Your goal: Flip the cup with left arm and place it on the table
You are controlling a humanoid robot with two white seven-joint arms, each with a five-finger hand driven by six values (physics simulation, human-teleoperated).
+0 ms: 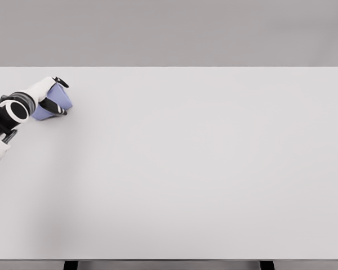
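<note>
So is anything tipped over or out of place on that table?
Only the blue cup: at the far left of the table, it is tilted on its side rather than upright, gripped in the left hand. Nothing looks spilled.

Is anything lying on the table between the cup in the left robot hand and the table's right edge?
No. In the head view, the table is bare from the cup, held by the left robot hand, rightward.
</note>
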